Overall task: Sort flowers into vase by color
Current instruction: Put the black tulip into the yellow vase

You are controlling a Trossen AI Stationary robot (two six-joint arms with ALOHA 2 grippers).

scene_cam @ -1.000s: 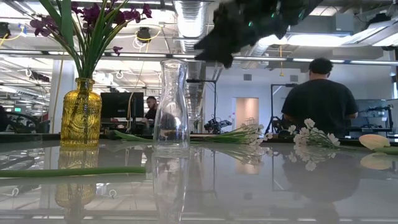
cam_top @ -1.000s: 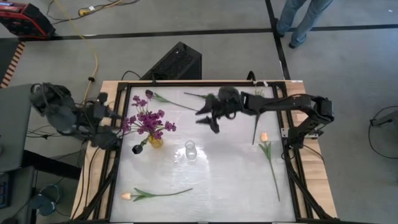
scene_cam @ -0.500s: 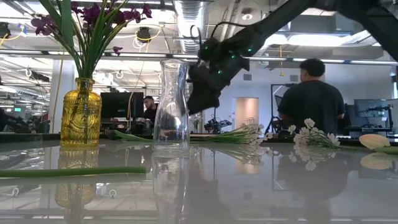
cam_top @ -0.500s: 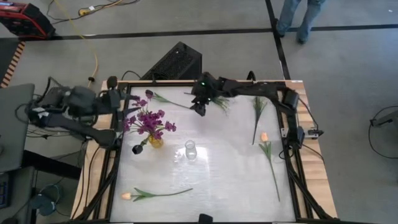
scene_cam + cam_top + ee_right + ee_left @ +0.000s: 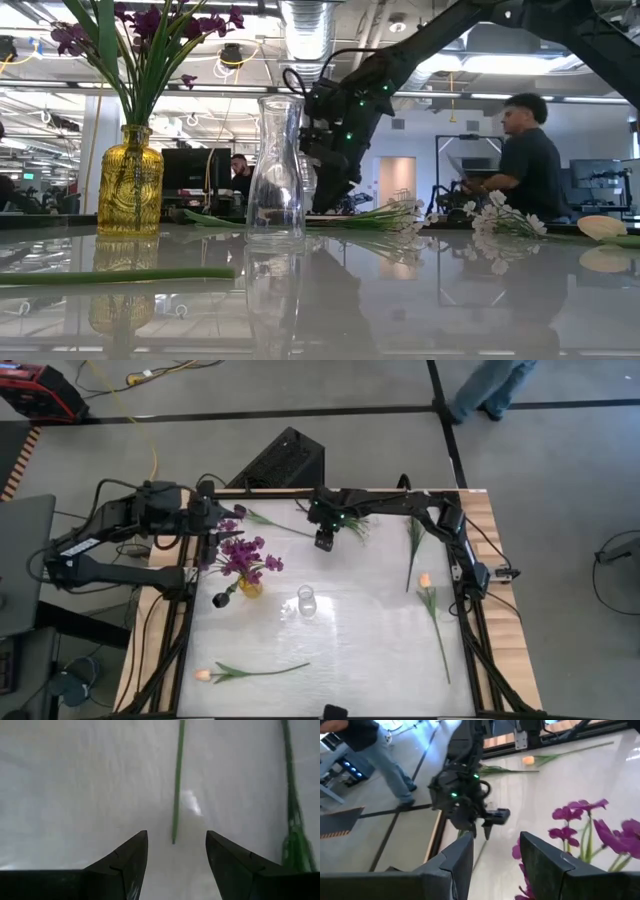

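A yellow vase [image 5: 250, 588] near the table's left edge holds purple blossoms [image 5: 240, 555]. A clear glass vase [image 5: 306, 602] stands empty mid-table. A dark purple bud flower [image 5: 272, 521] lies near the far edge. My right gripper [image 5: 323, 542] points down, open, over its stem end [image 5: 173, 839], which shows between the fingers. White sprigs [image 5: 352, 525] [image 5: 413, 545] and two orange tulips [image 5: 427, 588] [image 5: 212, 675] lie flat on the table. My left gripper [image 5: 222, 523] hovers open at the far left, beside the purple blossoms [image 5: 580, 812].
The far edge is crowded with stems [image 5: 385, 215] and sprigs [image 5: 500, 215]. My right arm [image 5: 400, 508] stretches along the far edge. Beyond the table a person [image 5: 525, 150] stands and another sits [image 5: 490, 395]. A black box [image 5: 280, 460] sits past the far edge.
My right gripper has turned to point down and come low over the bud flower's stem end. My left arm has come in from beyond the left edge toward the purple blossoms. No flower has moved.
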